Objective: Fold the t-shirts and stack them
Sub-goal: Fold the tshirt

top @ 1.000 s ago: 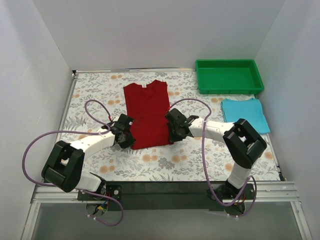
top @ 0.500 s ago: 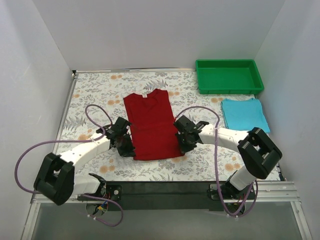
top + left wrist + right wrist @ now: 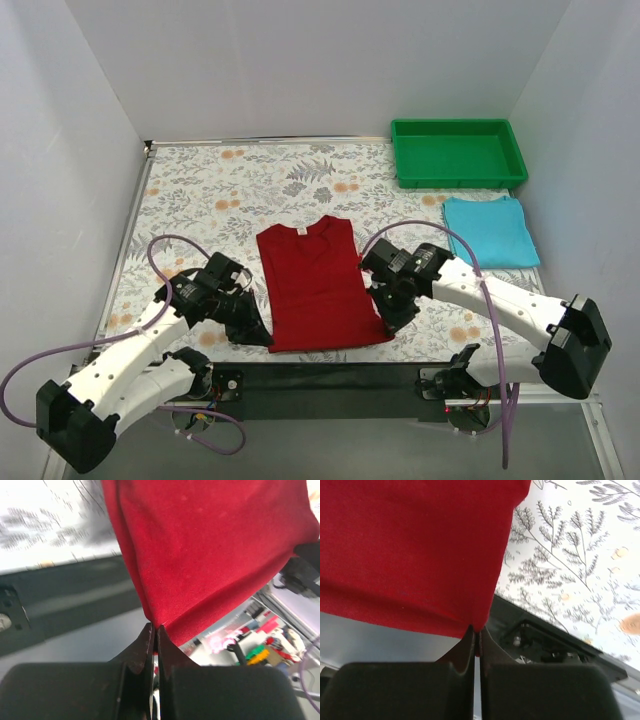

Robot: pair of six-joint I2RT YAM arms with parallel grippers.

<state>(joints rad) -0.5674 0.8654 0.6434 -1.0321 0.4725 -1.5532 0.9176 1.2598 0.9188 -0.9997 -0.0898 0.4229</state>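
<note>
Both tools are fully closed, each pinching a hem corner of the red t-shirt (image 3: 320, 285). The left tool (image 3: 258, 338) has the 7 o'clock corner, the right tool (image 3: 392, 318) the 5 o'clock corner. In both wrist views the cloth runs straight into the closed tips.

The red t-shirt lies collar-up with its hem end held up, centre of the surface (image 3: 220, 190) toward 6 o'clock, sleeves apparently tucked in. Its hem is right at the near edge, with dark frame showing under both corners. The blue t-shirt (image 3: 490, 230) sits folded at 3 o'clock, well apart. The green tray (image 3: 455, 125) is at 1 o'clock.

Risks as I read them:
- The grips are on bare corner tips, very little cloth. A fast lift or any drag from the body could pull a corner out and collapse the fold on one side.
- If the arms don't travel in sync toward 12, the hem lands skewed and the rectangle won't match the blue one.
- Letting go here would leave the hem draped off the near edge.
- Lifting too low would shove the body and bunch it.
</note>
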